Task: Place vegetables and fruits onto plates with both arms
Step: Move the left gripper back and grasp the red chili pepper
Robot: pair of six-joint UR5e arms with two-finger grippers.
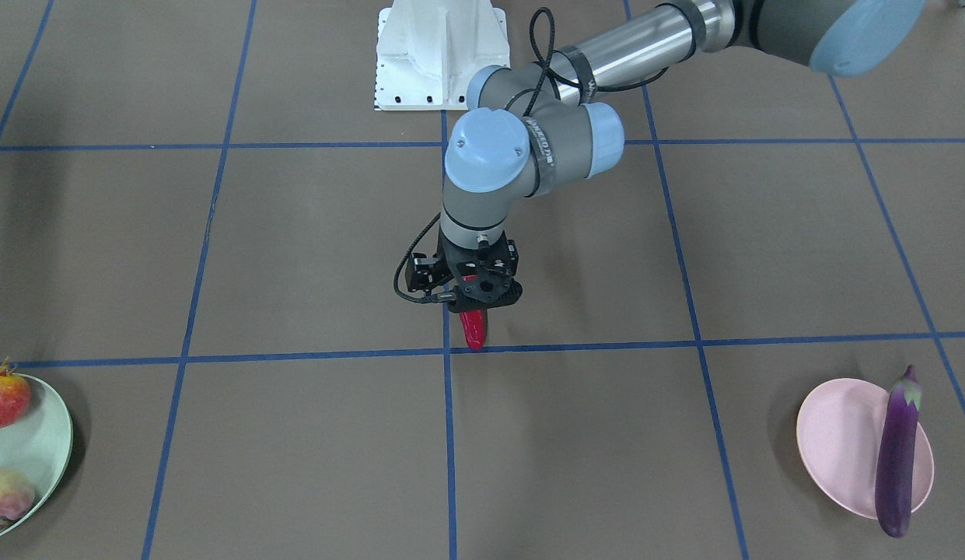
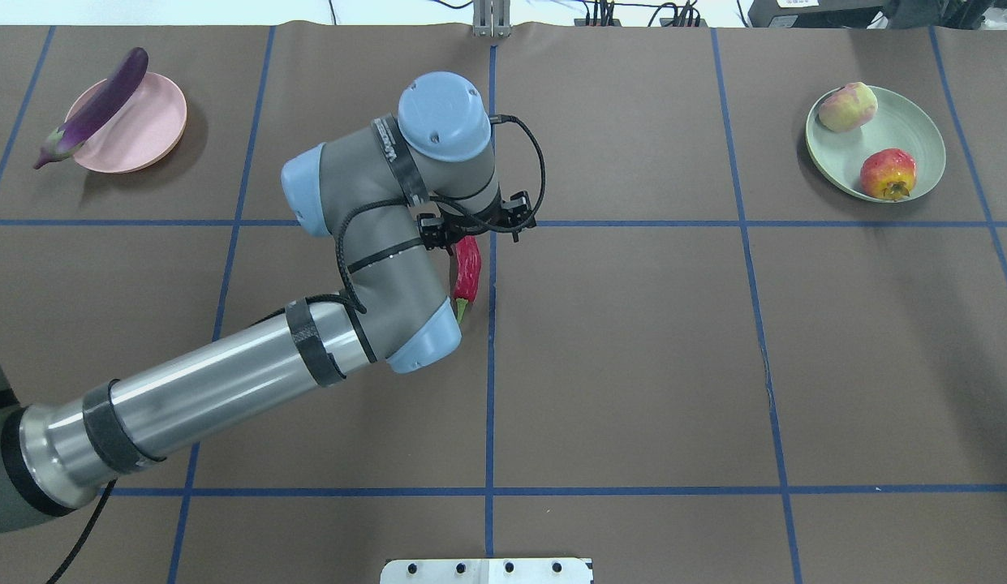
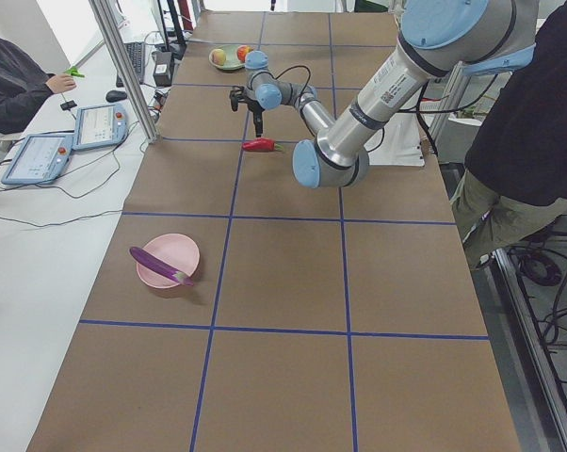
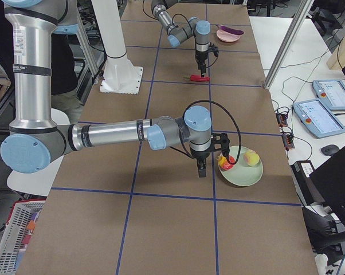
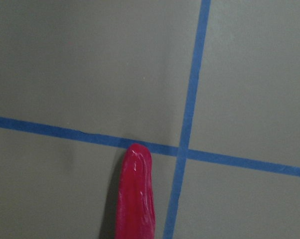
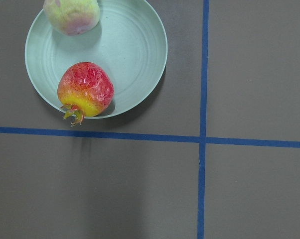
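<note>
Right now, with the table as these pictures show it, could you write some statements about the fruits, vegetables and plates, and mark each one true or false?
1. The eggplant lies across the pink plate, with both ends past the rim. True.
2. The chili pepper lies on the pink plate. False: it lies on the table near the centre, under the wrist of the left arm.
3. The peach and the pomegranate are both on the green plate. True.
4. The peach touches the pomegranate. False: they are apart, and bare plate shows between them.
</note>
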